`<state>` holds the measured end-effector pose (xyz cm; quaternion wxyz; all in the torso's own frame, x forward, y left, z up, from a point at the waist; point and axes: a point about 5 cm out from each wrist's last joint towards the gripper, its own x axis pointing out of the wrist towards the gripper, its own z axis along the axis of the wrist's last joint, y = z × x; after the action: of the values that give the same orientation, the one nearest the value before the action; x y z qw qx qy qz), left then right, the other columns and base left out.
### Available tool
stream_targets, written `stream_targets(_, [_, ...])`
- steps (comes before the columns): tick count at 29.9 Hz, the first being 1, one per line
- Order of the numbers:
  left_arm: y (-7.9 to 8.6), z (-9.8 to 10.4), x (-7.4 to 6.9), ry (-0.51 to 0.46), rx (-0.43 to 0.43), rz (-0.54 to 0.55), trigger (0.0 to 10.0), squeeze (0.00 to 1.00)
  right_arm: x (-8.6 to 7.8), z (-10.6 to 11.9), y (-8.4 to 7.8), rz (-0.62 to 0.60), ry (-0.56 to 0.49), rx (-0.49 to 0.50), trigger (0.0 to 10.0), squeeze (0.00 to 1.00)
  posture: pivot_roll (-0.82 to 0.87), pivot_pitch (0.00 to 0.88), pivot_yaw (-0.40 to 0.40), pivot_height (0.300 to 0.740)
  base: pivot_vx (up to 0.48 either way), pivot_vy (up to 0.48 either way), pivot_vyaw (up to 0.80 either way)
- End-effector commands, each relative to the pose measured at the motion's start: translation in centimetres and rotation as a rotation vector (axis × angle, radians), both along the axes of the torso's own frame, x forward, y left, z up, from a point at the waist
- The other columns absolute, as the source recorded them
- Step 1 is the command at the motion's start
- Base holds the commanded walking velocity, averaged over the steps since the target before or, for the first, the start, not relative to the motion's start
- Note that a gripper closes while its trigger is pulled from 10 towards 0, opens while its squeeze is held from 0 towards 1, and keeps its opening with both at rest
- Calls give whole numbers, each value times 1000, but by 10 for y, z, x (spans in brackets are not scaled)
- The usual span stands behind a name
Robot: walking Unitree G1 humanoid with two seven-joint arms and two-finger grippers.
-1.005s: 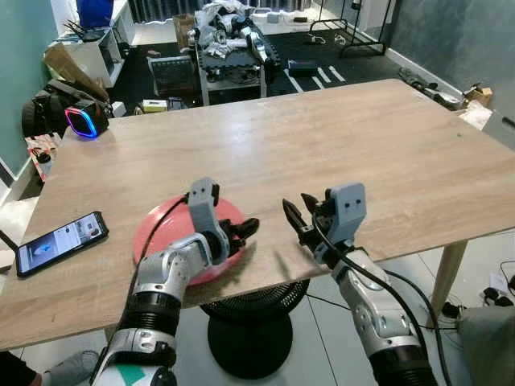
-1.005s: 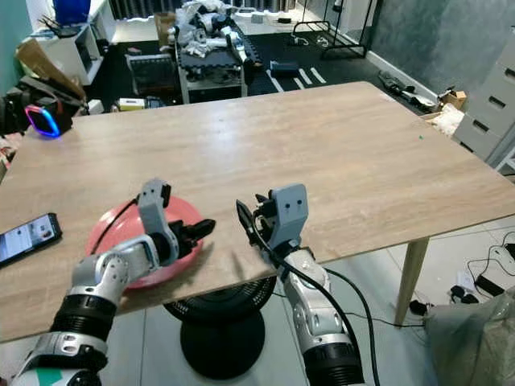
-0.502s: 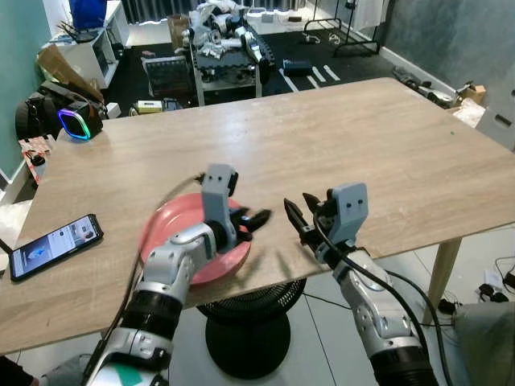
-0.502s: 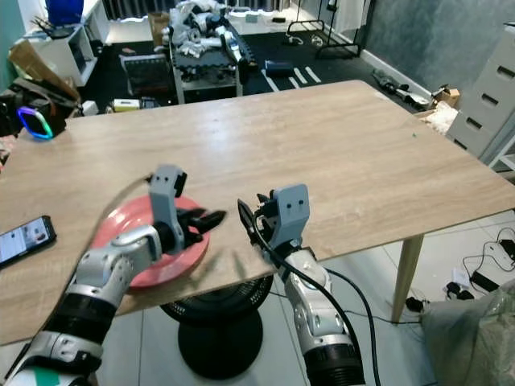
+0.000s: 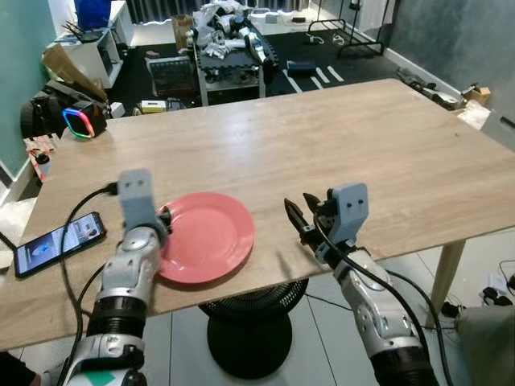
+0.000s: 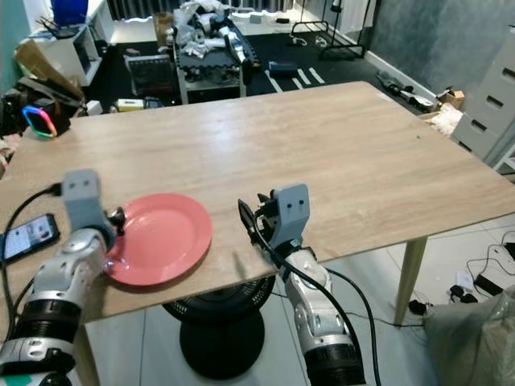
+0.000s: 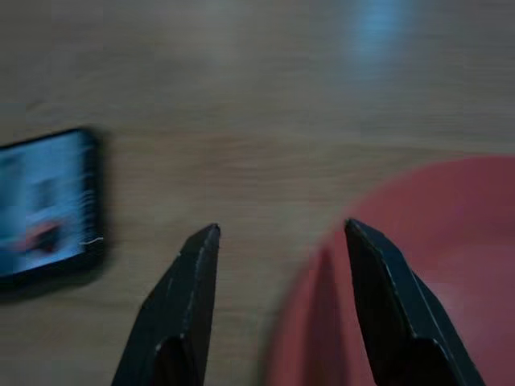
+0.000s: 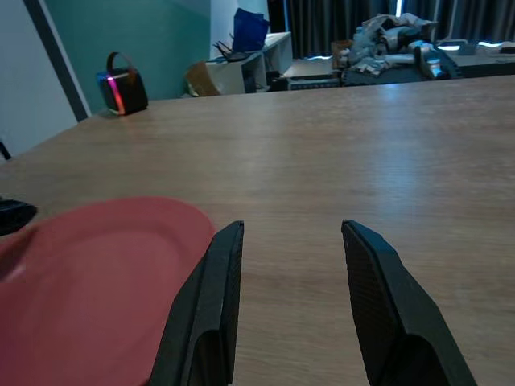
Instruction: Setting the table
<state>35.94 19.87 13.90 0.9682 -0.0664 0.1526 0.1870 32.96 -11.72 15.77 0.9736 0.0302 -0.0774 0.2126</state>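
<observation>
A red plate (image 5: 205,236) lies flat on the wooden table (image 5: 362,145), close to its front edge. My left gripper (image 7: 282,232) is open at the plate's left rim, one finger (image 7: 386,305) over the plate and the other over bare wood; it holds nothing. In the left eye view its grey wrist block (image 5: 135,193) stands just left of the plate. My right gripper (image 5: 299,211) hovers open at the table's front edge, a short way right of the plate, with nothing between its fingers (image 8: 213,305).
A black phone (image 5: 56,243) with a lit screen lies left of the plate near the table's left front corner. A speaker with a glowing ring (image 5: 79,121) sits on the table at its far left corner. A black round base (image 5: 249,338) stands under the table edge.
My left arm has swung back from over the plate to its left rim, leaving the plate uncovered. The right arm has stayed where it was.
</observation>
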Motion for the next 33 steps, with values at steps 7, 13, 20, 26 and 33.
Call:
stream_targets(7, [16,-7,-2,6,-125,83,10000,0,-1,-3,0,5,8,-11,10000,0,-38,0,117,740,0,0,0])
stream_targets(13, [3,-2,6,-65,-203,-57,10000,0,0,-2,0,3,3,-11,10000,0,-41,0,117,740,0,0,0])
stream_targets(20, [-14,-10,4,-57,-314,-180,10000,0,0,-2,-1,1,3,-11,10000,0,-43,0,118,740,0,0,0])
stream_targets(26, [-21,-18,0,-46,-352,-224,10000,0,-1,-1,-1,1,2,-11,10000,0,-43,0,118,740,0,0,0])
stream_targets(33, [-4,-5,1,-110,-82,-129,10000,0,-1,-2,-1,2,4,-10,10000,0,-40,0,116,740,0,0,0])
